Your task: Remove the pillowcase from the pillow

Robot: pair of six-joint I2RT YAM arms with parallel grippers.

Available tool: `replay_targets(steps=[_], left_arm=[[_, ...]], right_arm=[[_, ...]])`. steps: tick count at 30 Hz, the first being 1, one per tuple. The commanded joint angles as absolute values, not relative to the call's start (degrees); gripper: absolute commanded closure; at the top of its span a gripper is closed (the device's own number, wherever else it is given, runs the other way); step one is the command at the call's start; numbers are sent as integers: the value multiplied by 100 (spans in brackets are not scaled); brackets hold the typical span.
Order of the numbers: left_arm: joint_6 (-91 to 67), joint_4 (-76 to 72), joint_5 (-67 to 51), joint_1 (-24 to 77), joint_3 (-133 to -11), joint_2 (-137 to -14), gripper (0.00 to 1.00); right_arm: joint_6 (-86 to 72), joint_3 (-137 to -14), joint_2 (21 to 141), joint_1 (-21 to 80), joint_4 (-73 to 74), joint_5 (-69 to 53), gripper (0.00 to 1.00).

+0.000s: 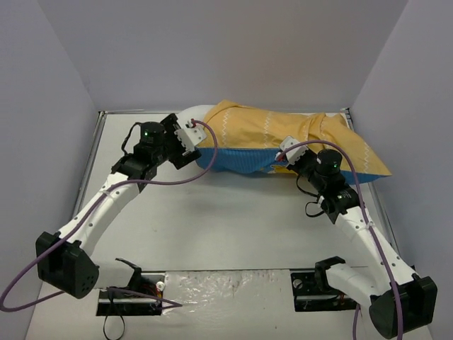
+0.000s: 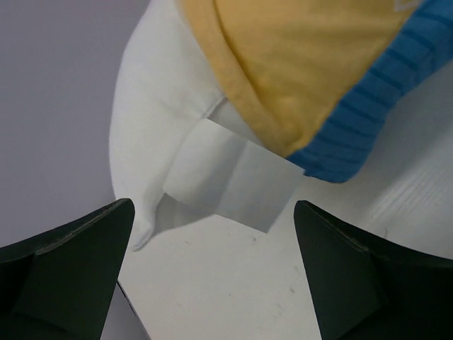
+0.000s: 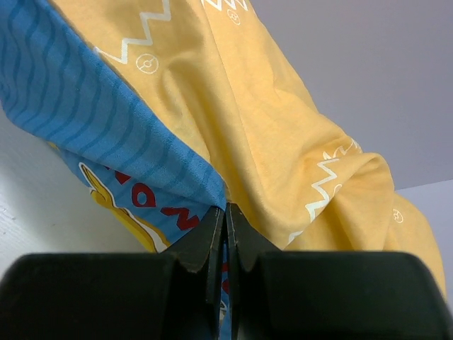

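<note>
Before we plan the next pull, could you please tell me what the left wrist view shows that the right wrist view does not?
Only the left wrist: the bare pillow end with its white tag, ahead of the open left pincer. Only the right wrist: the right pincer shut on the pillowcase edge, plus white zigzag lines and red lettering. Both: the pillowcase's yellow and blue fabric.
</note>
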State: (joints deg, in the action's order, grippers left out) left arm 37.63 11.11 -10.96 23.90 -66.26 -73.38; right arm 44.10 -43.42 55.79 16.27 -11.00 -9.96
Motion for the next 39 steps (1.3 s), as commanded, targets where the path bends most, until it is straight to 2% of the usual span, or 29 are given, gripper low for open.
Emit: replay_targets(steps=[1, 7, 8, 11, 13, 17, 18, 19, 22, 24, 25, 32, 39], left_arm=[[4192, 1309, -2125, 2004, -7180, -7645, 4], [4561, 1766, -2820, 1951, -7576, -8339, 0], [4614, 1862, -2926, 1951, -7602, -8384, 4], [4614, 1785, -3190, 1986, -7585, -8508, 6], [4562, 1653, -3269, 1986, -7541, -8552, 12], [4430, 1486, -3042, 1986, -7585, -8683, 34], [4430, 1433, -2971, 1986, -7559, -8727, 50], [4377, 1224, -2858, 1986, -7445, -8736, 59], [4307, 872, -2453, 1969, -7200, -8719, 78], [4307, 774, -2242, 1960, -7120, -8658, 87], [4298, 713, -2224, 1943, -7058, -8614, 97], [3745, 553, -1943, 1960, -6803, -7806, 98], [2260, 650, -1687, 2004, -6373, -5734, 98]], right_arm=[[4298, -4851, 5309, 1451, -1108, -1291, 100], [4280, -5045, 5115, 1319, -686, -1617, 100], [4272, -5071, 5098, 1249, -633, -1713, 100], [4166, -5150, 5115, 1143, -589, -1872, 100], [4070, -5194, 5124, 1125, -536, -2021, 100], [3955, -5256, 5115, 1099, -466, -2144, 100], [3938, -5265, 5107, 1107, -448, -2188, 100], [3903, -5282, 5098, 1107, -440, -2206, 100], [3867, -5335, 5089, 1099, -369, -2259, 100], [3867, -5352, 5054, 1090, -325, -2268, 100], [3867, -5361, 5036, 1081, -316, -2276, 100], [3779, -5396, 4983, 1020, -299, -2312, 100], [3578, -5668, 5115, 940, -316, -2364, 100]])
